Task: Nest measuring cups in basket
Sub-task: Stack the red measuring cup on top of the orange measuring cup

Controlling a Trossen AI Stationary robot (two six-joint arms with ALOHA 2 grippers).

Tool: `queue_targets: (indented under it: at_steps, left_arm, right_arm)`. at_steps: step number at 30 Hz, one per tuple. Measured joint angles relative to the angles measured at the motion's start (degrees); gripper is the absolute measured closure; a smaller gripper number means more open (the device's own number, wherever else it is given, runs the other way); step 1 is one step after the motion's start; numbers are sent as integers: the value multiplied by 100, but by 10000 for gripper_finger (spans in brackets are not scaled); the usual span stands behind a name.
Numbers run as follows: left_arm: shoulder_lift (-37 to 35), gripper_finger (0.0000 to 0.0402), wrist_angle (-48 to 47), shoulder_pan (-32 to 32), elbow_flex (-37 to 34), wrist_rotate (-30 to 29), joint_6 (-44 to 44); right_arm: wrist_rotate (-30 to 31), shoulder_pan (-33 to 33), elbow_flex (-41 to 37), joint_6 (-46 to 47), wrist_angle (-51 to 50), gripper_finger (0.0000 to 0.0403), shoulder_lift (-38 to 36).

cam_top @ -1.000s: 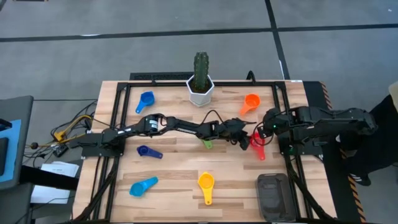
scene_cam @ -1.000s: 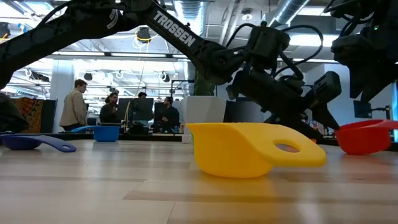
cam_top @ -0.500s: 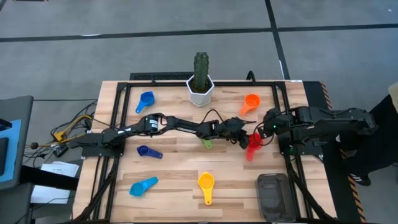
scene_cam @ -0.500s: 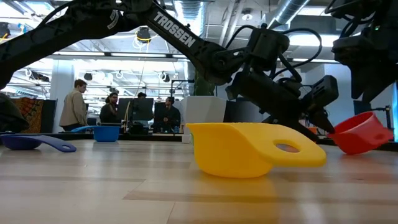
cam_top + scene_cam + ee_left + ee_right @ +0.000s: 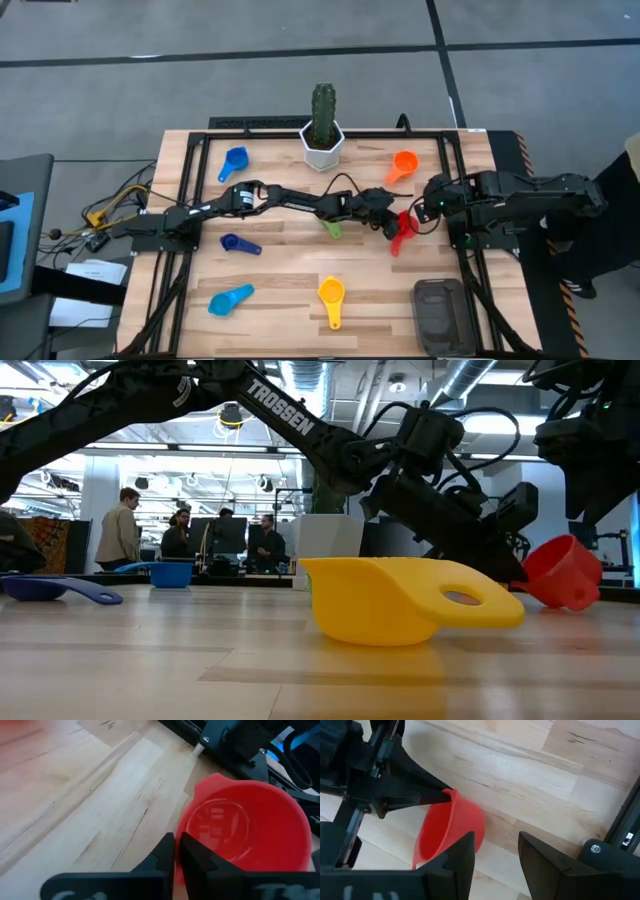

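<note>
High view: my left gripper (image 5: 393, 231) pinches the red cup (image 5: 404, 227) at table centre-right, well apart from the basket (image 5: 438, 316); my right gripper (image 5: 428, 210) is just beside. Low view: red cup (image 5: 560, 572) is tilted, off the wood. Left wrist: fingers (image 5: 192, 857) clamped on its rim. Right wrist: my fingers (image 5: 461, 852) gape, empty, over the cup.

Basket (image 5: 439, 313) unobstructed (bare wood around it); both arms crowd mid-table
</note>
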Motion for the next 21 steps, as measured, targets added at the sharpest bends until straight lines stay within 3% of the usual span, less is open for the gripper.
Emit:
queue_targets:
  at_steps: [5, 13, 21]
  left_arm:
    - [-18, 398, -119, 51, 0, 123, 0]
    - [-627, 401, -1405, 256, -15, -155, 530]
    - [-1145, 401, -2259, 563, -13, -57, 729]
  right_arm:
    - [1, 1, 0, 0, 11, 230, -2]
    - [279, 9, 36, 0, 314, 230, -269]
    - [631, 5, 262, -50, 323, 238, -541]
